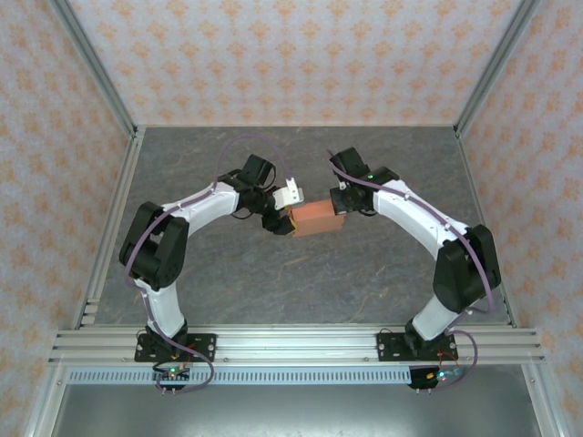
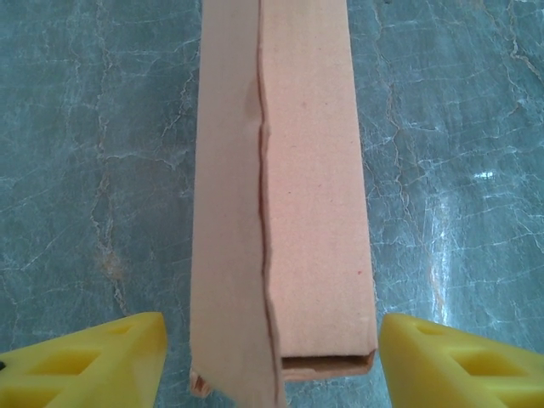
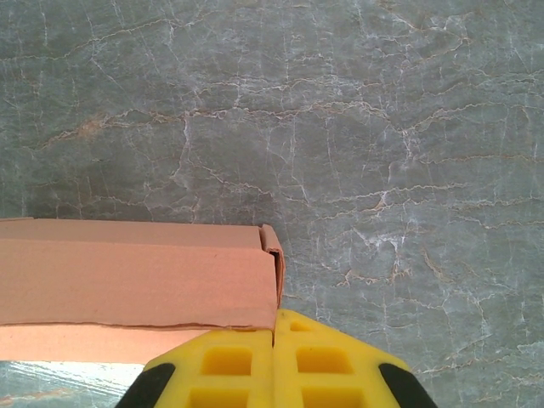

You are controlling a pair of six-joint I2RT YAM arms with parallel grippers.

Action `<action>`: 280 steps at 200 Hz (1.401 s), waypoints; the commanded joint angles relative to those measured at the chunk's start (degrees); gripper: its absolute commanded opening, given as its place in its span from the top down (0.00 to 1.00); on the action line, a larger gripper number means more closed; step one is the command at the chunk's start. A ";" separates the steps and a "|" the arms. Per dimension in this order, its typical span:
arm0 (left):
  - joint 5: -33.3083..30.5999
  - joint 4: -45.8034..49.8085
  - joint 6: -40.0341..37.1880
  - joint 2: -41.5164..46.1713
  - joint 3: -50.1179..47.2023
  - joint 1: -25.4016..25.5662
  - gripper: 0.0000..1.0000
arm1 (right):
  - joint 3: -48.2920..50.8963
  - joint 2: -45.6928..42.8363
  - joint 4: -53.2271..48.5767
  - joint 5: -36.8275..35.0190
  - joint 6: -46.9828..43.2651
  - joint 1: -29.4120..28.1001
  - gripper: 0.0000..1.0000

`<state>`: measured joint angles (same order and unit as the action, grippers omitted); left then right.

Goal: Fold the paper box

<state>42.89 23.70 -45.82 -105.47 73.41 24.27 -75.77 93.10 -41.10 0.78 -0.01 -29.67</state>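
The paper box [image 2: 297,187], a slim matte cardboard rectangle, lay between the parted jaws of the left gripper [image 2: 272,361], with the clenched right gripper [image 3: 274,340] at its corner.

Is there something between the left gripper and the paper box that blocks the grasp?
Nothing visible does. In the left wrist view the paper box lies directly between the yellow fingers of the open left gripper, with bare table in the narrow gaps on both sides.

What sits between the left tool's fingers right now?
The paper box, lying lengthwise between the left tool's yellow fingers, seen in the left wrist view. A strip of table shows beside one finger; the other nearly meets the box edge.
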 commanded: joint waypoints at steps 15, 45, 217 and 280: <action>-1.09 0.02 1.81 5.40 -2.17 -1.42 0.31 | -0.67 -0.85 -1.65 -2.27 0.98 -0.77 1.00; -2.15 0.67 2.89 6.91 -3.39 -2.23 0.31 | -0.66 -0.89 -1.73 -2.36 1.12 -0.85 1.00; -18.91 0.97 38.97 13.51 -4.21 5.99 0.49 | -1.22 -0.61 -1.78 -2.38 1.15 -1.12 1.00; -22.88 1.97 39.91 11.36 -1.39 6.59 0.64 | -1.24 -0.55 -1.66 -2.19 1.10 -1.12 1.00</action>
<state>22.46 23.92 -7.11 -93.25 69.56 30.39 -75.77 93.10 -41.15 0.14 0.23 -30.26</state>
